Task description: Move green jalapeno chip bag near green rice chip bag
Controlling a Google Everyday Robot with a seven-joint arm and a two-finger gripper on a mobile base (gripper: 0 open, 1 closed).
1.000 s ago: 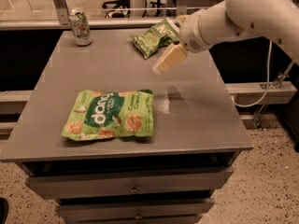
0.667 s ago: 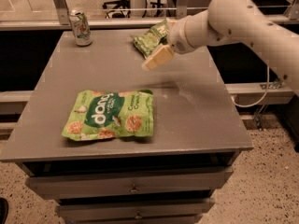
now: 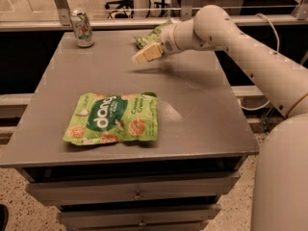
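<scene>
The green rice chip bag [image 3: 113, 119] lies flat near the front left of the grey table [image 3: 202, 105], bright lime green with white lettering and round rice cakes pictured. The green jalapeno chip bag [image 3: 150, 34] is a smaller, darker, wrinkly bag at the back middle of the table, mostly hidden behind my arm. My gripper [image 3: 144, 55] hangs just in front of and to the left of that bag, pale fingers pointing left and down above the tabletop. It holds nothing that I can see.
A drinks can [image 3: 82, 29] stands at the table's back left corner. A rail and glass partition run behind the table. Drawers sit under the tabletop at the front. My arm reaches in from the right over the table's back right part.
My gripper has swung left and toward the back of the table, now in front of the jalapeno bag. Both bags and the can lie where they were.
</scene>
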